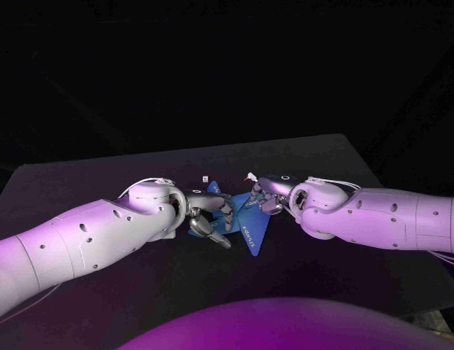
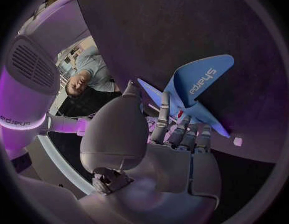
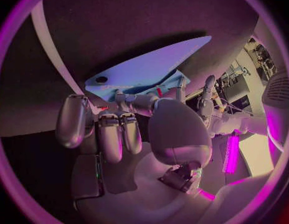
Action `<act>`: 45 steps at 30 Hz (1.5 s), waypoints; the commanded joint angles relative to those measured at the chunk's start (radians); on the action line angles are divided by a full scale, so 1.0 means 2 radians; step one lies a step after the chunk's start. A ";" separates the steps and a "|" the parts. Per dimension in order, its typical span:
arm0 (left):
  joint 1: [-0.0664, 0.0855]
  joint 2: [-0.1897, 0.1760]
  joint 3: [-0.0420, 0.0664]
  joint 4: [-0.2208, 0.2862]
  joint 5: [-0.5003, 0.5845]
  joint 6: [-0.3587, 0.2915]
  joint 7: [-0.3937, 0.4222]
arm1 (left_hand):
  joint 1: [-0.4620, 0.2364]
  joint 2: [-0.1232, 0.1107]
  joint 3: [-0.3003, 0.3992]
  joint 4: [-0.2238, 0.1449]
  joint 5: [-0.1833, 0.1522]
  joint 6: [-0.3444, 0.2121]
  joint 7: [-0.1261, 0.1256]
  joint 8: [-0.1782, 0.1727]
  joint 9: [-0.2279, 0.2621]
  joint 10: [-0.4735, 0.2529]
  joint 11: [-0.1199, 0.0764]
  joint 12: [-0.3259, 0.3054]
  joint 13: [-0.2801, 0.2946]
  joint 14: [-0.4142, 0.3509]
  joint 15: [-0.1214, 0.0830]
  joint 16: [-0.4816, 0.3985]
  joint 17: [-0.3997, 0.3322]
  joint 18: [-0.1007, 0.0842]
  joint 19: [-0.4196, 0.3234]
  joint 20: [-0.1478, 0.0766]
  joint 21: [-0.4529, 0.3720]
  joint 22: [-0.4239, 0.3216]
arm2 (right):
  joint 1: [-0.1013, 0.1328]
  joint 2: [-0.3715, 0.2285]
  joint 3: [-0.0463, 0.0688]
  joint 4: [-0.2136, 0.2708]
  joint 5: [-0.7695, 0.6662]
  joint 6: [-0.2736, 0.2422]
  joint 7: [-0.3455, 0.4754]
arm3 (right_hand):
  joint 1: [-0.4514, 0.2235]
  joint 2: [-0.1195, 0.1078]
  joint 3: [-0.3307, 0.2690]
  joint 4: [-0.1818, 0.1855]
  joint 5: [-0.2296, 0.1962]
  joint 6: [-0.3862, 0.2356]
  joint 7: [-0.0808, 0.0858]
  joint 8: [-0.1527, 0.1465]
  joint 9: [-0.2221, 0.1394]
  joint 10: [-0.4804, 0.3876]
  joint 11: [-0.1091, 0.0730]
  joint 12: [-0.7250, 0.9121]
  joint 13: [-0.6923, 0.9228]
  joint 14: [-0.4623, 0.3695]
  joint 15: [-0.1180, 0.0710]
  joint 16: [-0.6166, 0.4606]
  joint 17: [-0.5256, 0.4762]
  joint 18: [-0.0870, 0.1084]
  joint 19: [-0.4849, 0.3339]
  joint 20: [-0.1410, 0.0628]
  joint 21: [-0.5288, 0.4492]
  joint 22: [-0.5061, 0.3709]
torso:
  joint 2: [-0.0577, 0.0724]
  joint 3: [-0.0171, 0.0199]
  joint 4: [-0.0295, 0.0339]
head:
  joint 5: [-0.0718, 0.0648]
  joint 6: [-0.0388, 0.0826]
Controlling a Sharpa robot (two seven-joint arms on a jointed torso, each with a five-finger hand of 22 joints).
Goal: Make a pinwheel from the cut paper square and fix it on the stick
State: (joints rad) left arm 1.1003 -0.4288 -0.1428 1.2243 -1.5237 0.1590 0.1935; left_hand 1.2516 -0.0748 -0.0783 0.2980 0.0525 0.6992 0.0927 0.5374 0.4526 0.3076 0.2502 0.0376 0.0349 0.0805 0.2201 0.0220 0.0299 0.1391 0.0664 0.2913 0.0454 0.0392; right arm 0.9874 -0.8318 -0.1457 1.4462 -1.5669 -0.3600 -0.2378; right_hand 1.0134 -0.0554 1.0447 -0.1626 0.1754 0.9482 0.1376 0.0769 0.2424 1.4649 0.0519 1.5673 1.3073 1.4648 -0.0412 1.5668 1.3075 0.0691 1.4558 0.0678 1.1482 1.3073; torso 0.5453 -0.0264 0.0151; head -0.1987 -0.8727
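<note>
Nearest the head camera: white left arm [image 1: 90, 240], entering low from the robot's left, ending in the silver left hand [image 1: 208, 215] at mid-table. White right arm [image 1: 385, 219] enters opposite; silver right hand [image 1: 270, 198] faces the left hand, the two close together. Between them and touching both lies the blue folded-paper pinwheel [image 1: 246, 222], above the black table [image 1: 322, 160], one pointed flap projecting toward the robot. Left wrist view: left hand [image 2: 163, 154] is directly behind the pinwheel [image 2: 197, 84]; its fingers [image 2: 164, 115] extend to the centre of the folded flaps, where a small red piece [image 2: 180, 115] shows at the fingertips. One flap stands curled up, printed "sharpa". Whether these fingers pinch the paper or only rest against it: cannot tell. Right wrist view: right hand [image 3: 163, 129] sits under a broad flap of the pinwheel [image 3: 151, 67], which has a round punched hole [image 3: 102, 79] near one corner; fingertips are curled in against the flap's lower edge beside the small red piece [image 3: 158, 90], grasping the paper there. A small white cube [image 1: 203, 178] lies on the table just beyond the left hand, apart from the pinwheel, also seen in the left wrist view [image 2: 237, 141].
</note>
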 commanded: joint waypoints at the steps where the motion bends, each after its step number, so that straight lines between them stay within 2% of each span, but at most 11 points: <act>1: 0.000 0.000 0.000 0.001 0.003 0.007 0.002 | 0.000 -0.002 -0.002 0.000 -0.002 0.005 0.001 -0.004 -0.001 -0.002 0.002 -0.002 0.000 -0.002 0.002 -0.002 0.000 -0.001 0.000 0.000 -0.002 0.000 | 0.001 0.004 0.000 -0.007 -0.004 -0.003 -0.001 | -0.004 0.003 0.003 0.000 -0.003 -0.003 0.001 -0.002 -0.001 0.053 0.001 0.002 0.132 0.053 0.002 0.002 0.132 0.005 0.002 -0.002 0.003 0.079 | 0.000 0.0000 0.0007 | 0.000 0.000; 7: 0.000 0.000 0.000 0.001 0.005 0.005 0.003 | -0.001 -0.004 -0.003 0.000 -0.002 0.006 0.002 -0.007 -0.001 -0.006 0.003 -0.003 -0.001 -0.003 0.003 -0.003 0.000 -0.002 0.000 0.000 -0.003 0.000 | 0.001 0.012 0.000 -0.014 -0.004 -0.003 0.003 | -0.005 0.004 0.005 -0.001 -0.006 -0.003 0.001 -0.002 -0.001 0.053 0.001 0.002 0.132 0.053 0.002 0.002 0.132 0.005 0.002 -0.002 0.003 0.079 | 0.000 -0.0004 0.0005 | 0.001 0.000; 11: 0.000 0.000 0.000 0.001 0.006 0.004 0.002 | 0.000 -0.006 -0.003 0.000 -0.002 0.002 0.001 -0.017 -0.002 -0.007 0.005 -0.003 -0.001 -0.003 0.004 -0.003 0.000 -0.004 0.000 0.000 -0.003 -0.001 | 0.001 0.016 0.000 -0.016 -0.004 -0.003 0.004 | -0.005 0.004 0.005 -0.001 -0.007 -0.003 0.001 -0.002 -0.001 0.053 0.001 0.002 0.132 0.053 0.002 0.002 0.132 0.005 0.002 -0.002 0.003 0.079 | 0.000 -0.0004 0.0007 | 0.002 0.000; 25: 0.000 0.000 0.000 0.001 0.007 0.004 0.001 | 0.000 -0.005 -0.003 0.000 -0.002 0.002 0.002 -0.019 -0.002 -0.006 0.005 -0.002 -0.001 -0.003 0.004 -0.003 0.000 -0.004 0.000 0.000 -0.003 0.000 | 0.003 0.032 0.001 -0.032 -0.005 -0.008 0.005 | -0.004 0.006 0.006 -0.001 -0.014 -0.003 0.002 -0.002 -0.002 0.053 0.001 0.002 0.132 0.053 0.003 0.002 0.132 0.005 0.002 -0.002 0.003 0.079 | 0.000 0.0002 0.0000 | 0.002 0.000; 34: 0.000 -0.001 0.000 0.001 0.007 0.005 -0.002 | 0.001 -0.005 -0.002 0.000 -0.002 0.005 0.002 -0.019 -0.002 -0.005 0.005 -0.002 -0.001 -0.002 0.004 -0.002 0.000 -0.004 0.001 0.000 -0.003 0.000 | 0.010 0.050 0.001 -0.047 -0.006 -0.004 0.007 | -0.004 0.007 0.006 -0.002 -0.016 -0.003 0.002 -0.002 -0.002 0.053 0.002 0.002 0.132 0.053 0.003 0.002 0.132 0.005 0.002 -0.002 0.004 0.080 | 0.000 -0.0001 0.0002 | 0.001 0.000; 45: -0.001 -0.002 0.000 0.003 0.007 0.006 -0.004 | 0.000 -0.005 -0.002 0.000 -0.002 0.007 0.002 -0.020 -0.001 -0.005 0.005 -0.002 -0.001 -0.002 0.005 -0.002 0.000 -0.005 0.001 0.000 -0.002 0.000 | 0.012 0.073 0.001 -0.066 -0.006 0.002 0.009 | -0.003 0.008 0.007 -0.002 -0.018 -0.003 0.002 -0.002 -0.002 0.053 0.002 0.002 0.132 0.053 0.003 0.002 0.132 0.005 0.002 -0.002 0.003 0.079 | 0.000 -0.0008 0.0010 | 0.003 0.000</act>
State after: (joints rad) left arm 1.0995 -0.4334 -0.1431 1.2263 -1.5150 0.1598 0.1872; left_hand 1.2516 -0.0748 -0.0784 0.2980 0.0525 0.7050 0.0986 0.5036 0.4493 0.3005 0.2573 0.0376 0.0344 0.0769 0.2237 0.0220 0.0298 0.1391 0.0664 0.2913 0.0454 0.0396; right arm 1.0114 -0.6889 -0.1435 1.3179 -1.5683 -0.3713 -0.2288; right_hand 1.0055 -0.0474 1.0530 -0.1654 0.1446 0.9483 0.1376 0.0770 0.2386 1.4649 0.0518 1.5673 1.3081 1.4648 -0.0411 1.5668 1.3073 0.0691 1.4557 0.0679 1.1520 1.3077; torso 0.5457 -0.0270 0.0168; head -0.1939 -0.8727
